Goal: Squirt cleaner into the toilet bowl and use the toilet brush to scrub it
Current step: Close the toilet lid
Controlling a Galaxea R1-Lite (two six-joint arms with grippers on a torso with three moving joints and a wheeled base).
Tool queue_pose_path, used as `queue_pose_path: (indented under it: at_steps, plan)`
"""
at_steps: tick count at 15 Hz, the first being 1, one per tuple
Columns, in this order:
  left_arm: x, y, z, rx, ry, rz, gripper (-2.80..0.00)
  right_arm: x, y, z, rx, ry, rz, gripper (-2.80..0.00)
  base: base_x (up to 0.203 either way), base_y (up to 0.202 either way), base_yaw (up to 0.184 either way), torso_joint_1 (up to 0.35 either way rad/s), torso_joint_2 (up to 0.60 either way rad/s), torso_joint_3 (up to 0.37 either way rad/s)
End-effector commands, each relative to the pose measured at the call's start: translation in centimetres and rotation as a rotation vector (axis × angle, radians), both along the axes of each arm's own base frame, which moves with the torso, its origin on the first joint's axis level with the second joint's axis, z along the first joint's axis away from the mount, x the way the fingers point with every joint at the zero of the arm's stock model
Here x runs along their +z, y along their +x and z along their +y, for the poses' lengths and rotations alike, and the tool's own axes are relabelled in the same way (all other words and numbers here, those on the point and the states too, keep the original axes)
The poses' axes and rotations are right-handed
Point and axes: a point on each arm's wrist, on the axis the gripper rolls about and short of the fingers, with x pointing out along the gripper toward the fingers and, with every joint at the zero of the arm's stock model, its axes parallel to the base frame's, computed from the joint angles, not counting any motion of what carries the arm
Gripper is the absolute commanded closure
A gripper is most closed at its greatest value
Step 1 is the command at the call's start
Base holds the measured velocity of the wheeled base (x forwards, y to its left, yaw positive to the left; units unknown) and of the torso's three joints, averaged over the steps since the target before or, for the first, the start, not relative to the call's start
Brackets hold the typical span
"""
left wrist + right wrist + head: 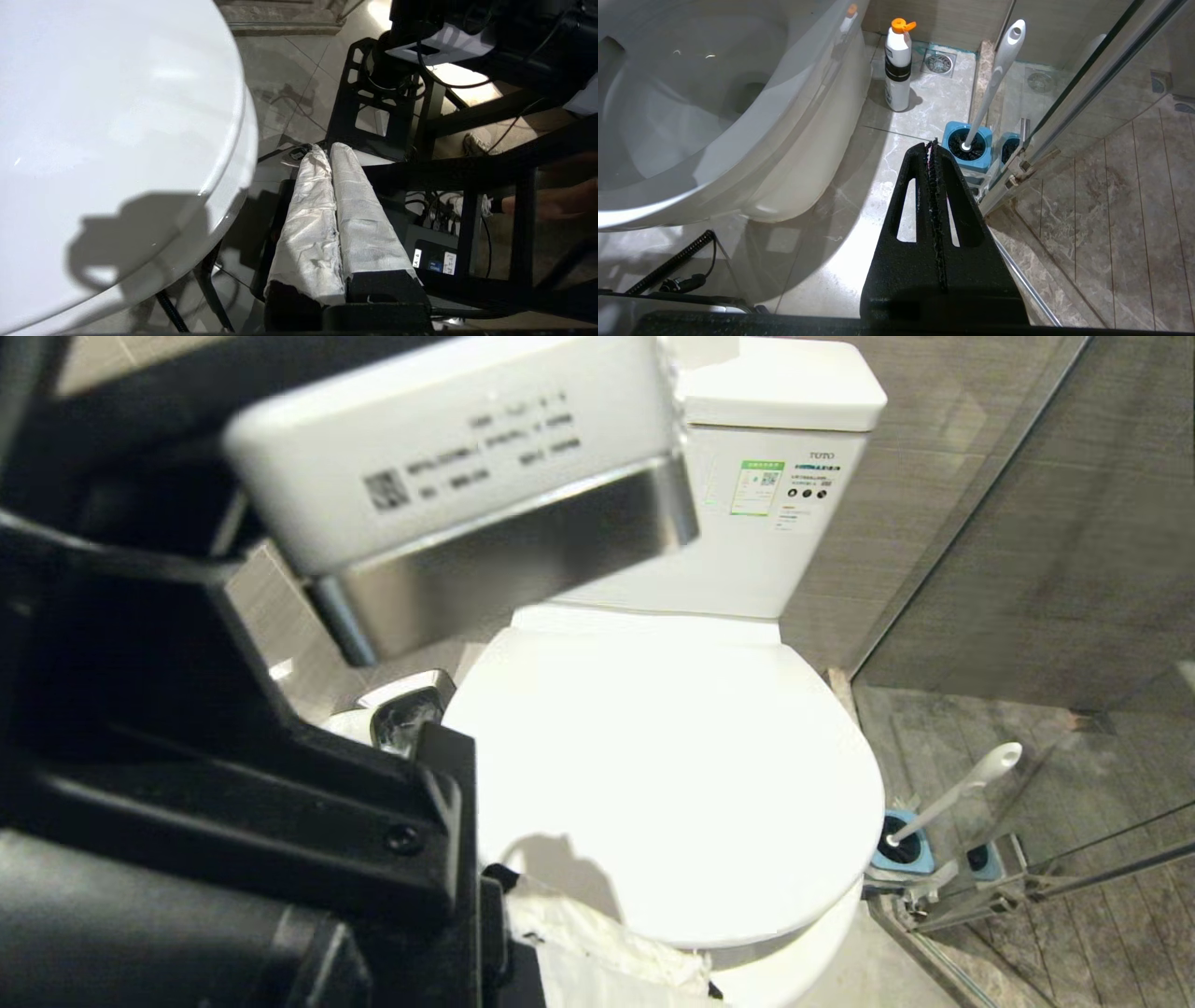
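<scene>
The white toilet's lid lies closed, so the toilet bowl's inside is hidden; only its glossy outer wall shows. No cleaner liquid shows. The toilet brush stands in its blue holder on the floor to the toilet's right, white handle leaning up. My left gripper, fingers wrapped in white cloth, hangs shut and empty just off the lid's front edge; in its wrist view the gripper points back at my base. My right gripper is shut and empty, low above the floor, short of the holder.
A white bottle with an orange cap stands on the floor beside the toilet. A small steel bin sits left of the toilet. A glass shower partition runs along the right. My black base frame and a person's shoe lie beyond the left gripper.
</scene>
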Motion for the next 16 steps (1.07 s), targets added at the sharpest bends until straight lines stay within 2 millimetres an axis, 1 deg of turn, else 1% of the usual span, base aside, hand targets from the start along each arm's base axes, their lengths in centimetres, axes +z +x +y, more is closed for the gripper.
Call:
queue_pose_path:
  at_steps: [1,3,5,6,10,11,13,16]
  plan:
    - [0.3,0.3,0.7,0.046,-0.015,0.002,0.0,0.0,0.0,0.0,0.0,0.0,0.001,0.0,0.0,0.0,0.0,0.0,0.0,0.0]
    - [0.1,1.5,0.8,0.144,0.005,-0.018,0.0,0.0,0.0,0.0,0.0,0.0,0.0,0.0,0.0,0.0,0.0,0.0,0.0,0.0]
    - [-0.8,2.9,0.5,0.247,0.047,-0.045,0.0,0.0,0.0,0.0,0.0,0.0,0.0,0.0,0.0,0.0,0.0,0.0,0.0,0.0]
    - [-1.1,3.8,-0.1,0.275,0.049,-0.054,0.0,0.0,0.0,0.0,0.0,0.0,0.0,0.0,0.0,0.0,0.0,0.0,0.0,0.0]
    - [-2.8,8.0,-3.9,0.392,0.028,-0.162,0.0,0.0,0.0,0.0,0.0,0.0,0.0,0.0,0.0,0.0,0.0,0.0,0.0,0.0]
    - [-3.7,8.5,-4.4,0.388,0.057,-0.173,0.0,0.0,0.0,0.0,0.0,0.0,0.0,0.0,0.0,0.0,0.0,0.0,0.0,0.0]
    - [-6.2,9.0,-5.0,0.371,0.141,-0.154,0.0,0.0,0.0,0.0,0.0,0.0,0.0,0.0,0.0,0.0,0.0,0.0,0.0,0.0]
    - [-10.5,9.8,-5.7,0.368,0.227,-0.122,0.0,0.0,0.0,0.0,0.0,0.0,0.0,0.0,0.0,0.0,0.0,0.0,0.0,0.0]
